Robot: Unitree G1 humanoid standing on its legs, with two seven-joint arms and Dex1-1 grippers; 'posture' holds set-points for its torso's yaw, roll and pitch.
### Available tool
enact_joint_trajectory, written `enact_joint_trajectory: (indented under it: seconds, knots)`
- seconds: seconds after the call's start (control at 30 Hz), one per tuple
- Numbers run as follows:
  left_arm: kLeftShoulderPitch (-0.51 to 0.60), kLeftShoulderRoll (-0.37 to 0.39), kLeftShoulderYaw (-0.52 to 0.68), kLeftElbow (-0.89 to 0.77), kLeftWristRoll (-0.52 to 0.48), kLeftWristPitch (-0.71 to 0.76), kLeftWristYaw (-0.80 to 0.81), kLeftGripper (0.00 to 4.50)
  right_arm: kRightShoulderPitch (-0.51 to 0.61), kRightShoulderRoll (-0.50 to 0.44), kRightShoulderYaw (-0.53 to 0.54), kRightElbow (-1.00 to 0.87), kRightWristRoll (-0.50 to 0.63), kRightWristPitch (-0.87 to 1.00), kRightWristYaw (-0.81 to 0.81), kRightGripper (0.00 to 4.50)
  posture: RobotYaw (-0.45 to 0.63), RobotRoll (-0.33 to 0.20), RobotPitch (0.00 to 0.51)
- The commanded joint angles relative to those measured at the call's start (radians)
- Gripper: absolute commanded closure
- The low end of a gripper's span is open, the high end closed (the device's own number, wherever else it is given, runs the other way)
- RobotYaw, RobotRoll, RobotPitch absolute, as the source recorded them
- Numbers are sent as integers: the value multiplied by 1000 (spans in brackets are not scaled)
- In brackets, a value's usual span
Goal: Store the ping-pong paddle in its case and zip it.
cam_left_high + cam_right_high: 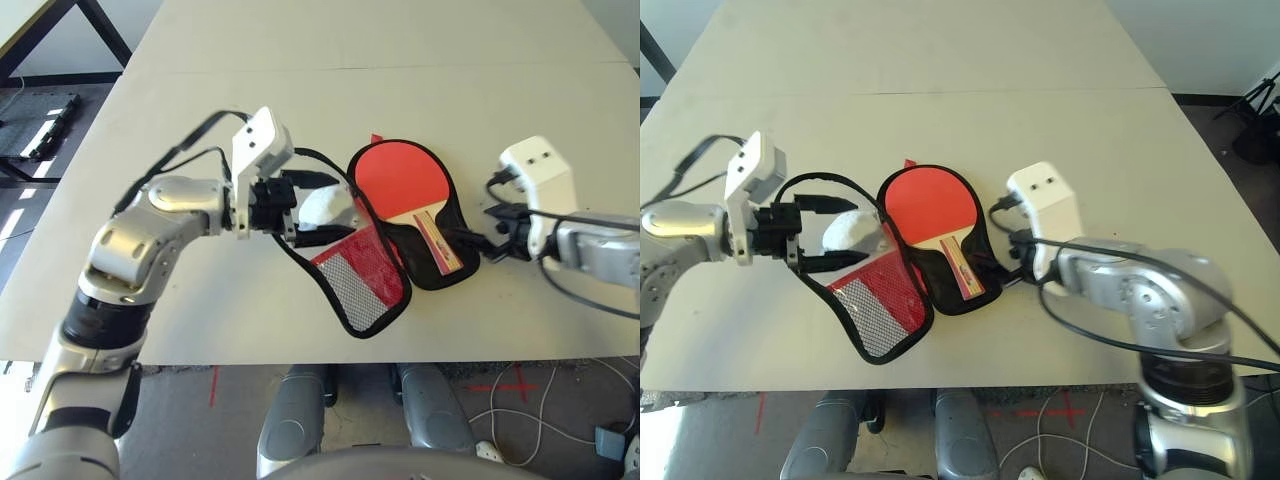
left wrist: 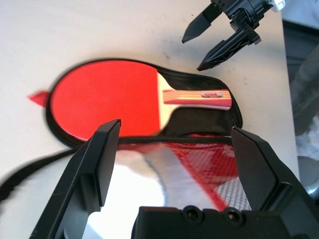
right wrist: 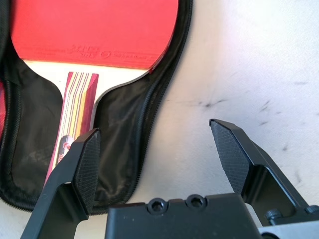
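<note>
Nearest the camera lay the mesh-pocketed flap (image 1: 365,285) of the case (image 1: 440,262), folded open toward the near edge of the bench (image 1: 420,90), its red fabric and black zipper edging facing up. Just left of that flap the left pincer (image 1: 310,208) hovered with its two black fingers (image 2: 99,164) spread apart and holding nothing, pointed rightward across the open case. Between those fingers, close under them, sat a whitish rounded thing in the flap's clear window, with the black zipper edging looping past it toward the far left. Beyond it, the ping-pong paddle (image 1: 400,180) rested inside the other half of the case, red face up and toward the far side, its striped handle (image 1: 437,240) pointing near and slightly right over the black lining. A small red tab (image 1: 376,138) poked out at the far edge of the case. On the right, the right pincer (image 1: 1002,272) sat close to the handle end of the case, its fingers (image 3: 82,164) also parted and empty, one of them over the zipper edge and the other over bare bench. The case was unzipped, with the paddle lying in its far-right half.
</note>
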Motion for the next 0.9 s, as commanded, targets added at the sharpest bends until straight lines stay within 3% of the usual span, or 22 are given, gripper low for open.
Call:
enact_joint_trajectory:
  seconds: [0.03, 0.27, 0.47, 0.7, 0.9]
  knots:
    - [28, 108, 51, -13, -13, 41, -42, 0, 19, -32, 30, 46, -46, -107, 111, 17, -31, 0, 250]
    - [151, 296, 164, 36, 1, 38, -112, 0, 8, -40, 66, 150, -103, -221, 265, 17, 14, 0, 247]
    - [270, 336, 191, 48, 36, -8, -115, 0, -2, -19, 56, 228, -130, -322, 371, 17, 26, 0, 241]
    - [270, 280, 119, -2, 27, -8, -81, 0, 19, -32, 28, 289, -161, -400, 455, 17, 9, 0, 234]
    - [140, 134, -3, -67, -29, 61, -35, 0, 29, -10, 3, 349, -191, -513, 505, 17, -16, 0, 230]
